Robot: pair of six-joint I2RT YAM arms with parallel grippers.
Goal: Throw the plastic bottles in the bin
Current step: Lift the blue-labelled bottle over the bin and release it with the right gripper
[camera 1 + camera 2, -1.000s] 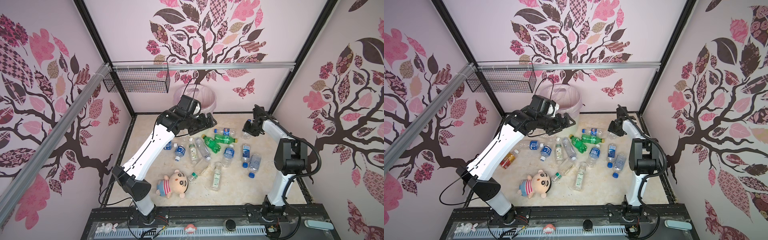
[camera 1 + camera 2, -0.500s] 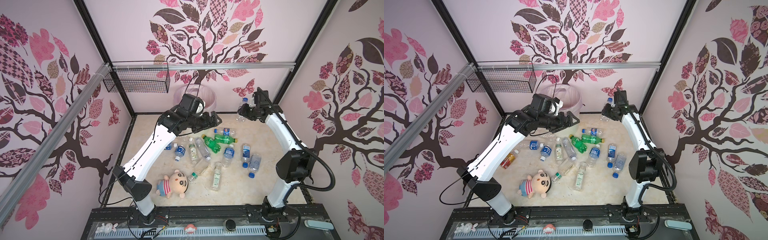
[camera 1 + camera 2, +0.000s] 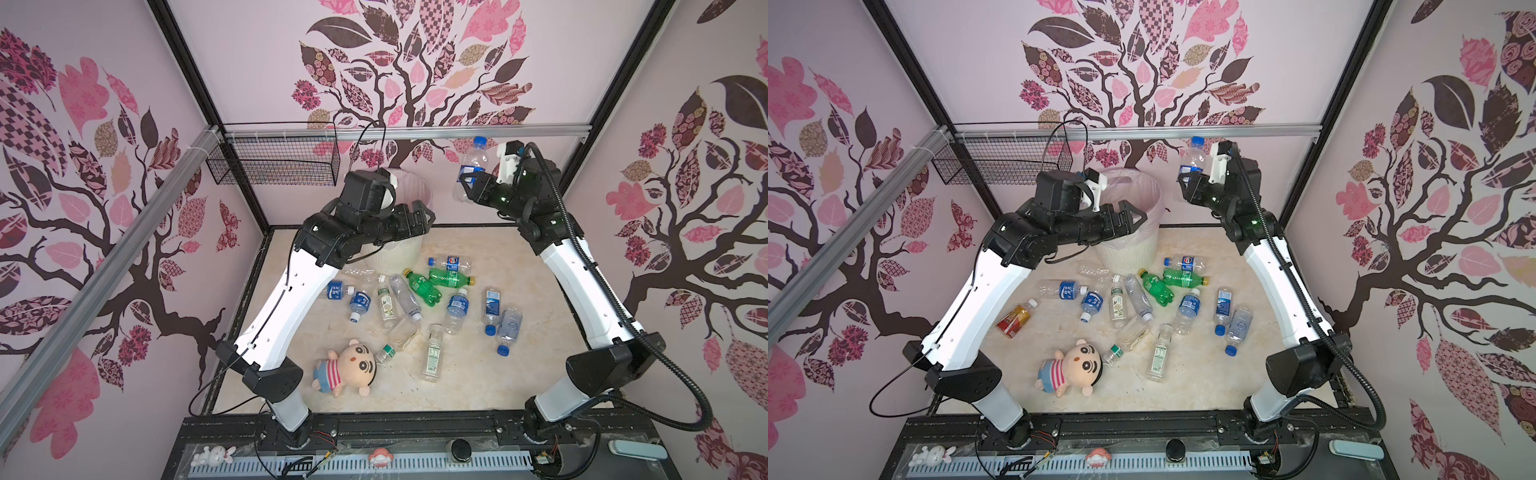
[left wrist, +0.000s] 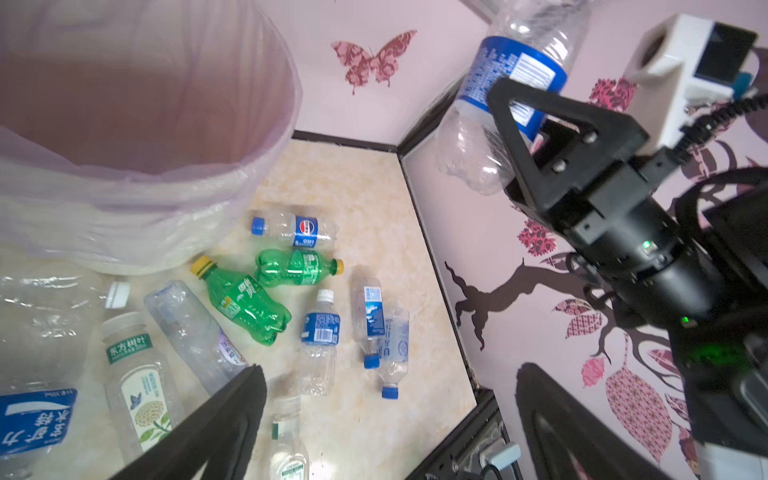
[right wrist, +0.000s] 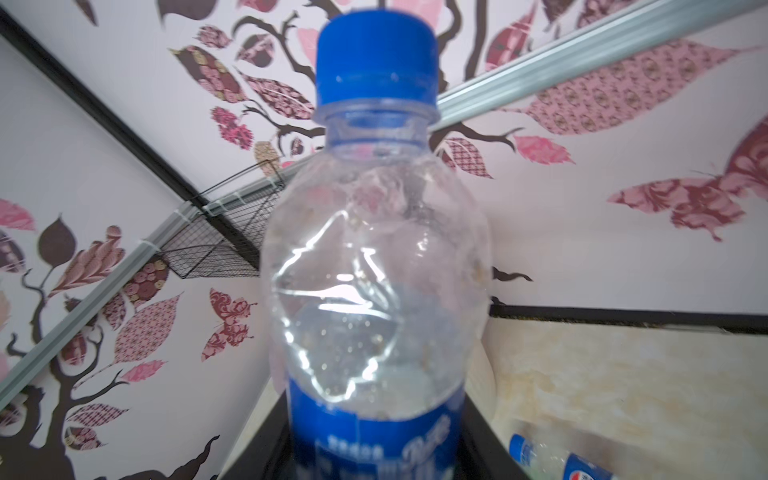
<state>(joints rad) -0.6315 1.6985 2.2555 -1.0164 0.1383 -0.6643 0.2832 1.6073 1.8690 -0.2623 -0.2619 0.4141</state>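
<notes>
In both top views, front to back. Near the front edge of the bench (image 3: pixel 478 386): plush doll (image 3: pixel 349 368) (not for the bin), face up. Past it, across the middle: loose plastic bottles (image 3: pixel 456 305) lying flat, mostly clear with blue or green-white labels, a green pair (image 3: pixel 424 286) close to the bin, one orange-tinted bottle (image 3: pixel 1014 319) towards the left edge. At the back edge, left of centre: bin (image 3: pixel 1129 249), cream, ribbed, lined with a pale pink bag, mouth facing up. Just in front of its rim: left gripper (image 3: pixel 1136 218), spread wide, holding nothing. High over the back right corner, off to the side of the bin and not above its mouth: held bottle (image 3: pixel 473 160), upright, blue cap up, clenched by the right gripper (image 3: pixel 467 187) across the blue label. Probably empty and very light; thin wall, dented at the shoulder in the right wrist view, so soft under pressure and slick where bare. Best taken across the labelled middle, never by the cap. Bench top: smooth, pale marble pattern, likely to let round bottles roll. Around it: black frame posts, pink walls with tree decals, wire-mesh basket (image 3: pixel 274 166) and aluminium rail (image 3: pixel 457 131) along the back wall.
</notes>
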